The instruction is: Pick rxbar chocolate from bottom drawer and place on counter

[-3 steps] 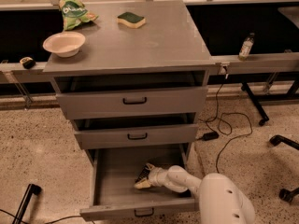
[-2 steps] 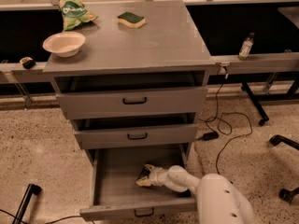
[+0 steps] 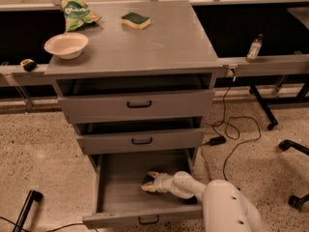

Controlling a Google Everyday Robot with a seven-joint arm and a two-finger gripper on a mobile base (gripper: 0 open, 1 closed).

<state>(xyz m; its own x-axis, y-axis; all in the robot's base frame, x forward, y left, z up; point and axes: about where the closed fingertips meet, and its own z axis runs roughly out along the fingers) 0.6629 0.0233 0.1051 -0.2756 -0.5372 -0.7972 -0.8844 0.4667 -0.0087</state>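
Observation:
The bottom drawer (image 3: 120, 197) is pulled out, its black handle (image 3: 148, 220) at the front. My gripper (image 3: 149, 181) reaches into it from the right, low over the drawer floor near the middle. A small dark bar, the rxbar chocolate (image 3: 146, 180), sits between the pale fingertips (image 3: 153, 174), and the gripper looks shut on it. My white arm (image 3: 193, 187) runs from the lower right over the drawer's right side. The grey counter (image 3: 159, 42) tops the cabinet.
On the counter stand a white bowl (image 3: 66, 44), a green snack bag (image 3: 77, 13) and a green-topped yellow sponge (image 3: 135, 20). The two upper drawers (image 3: 139, 105) are slightly open. A bottle (image 3: 254, 47) stands on the right ledge. Cables (image 3: 231, 129) lie on the floor at right.
The gripper has stayed almost in place in the bottom drawer, shifting only slightly around the dark bar. Nothing else has moved.

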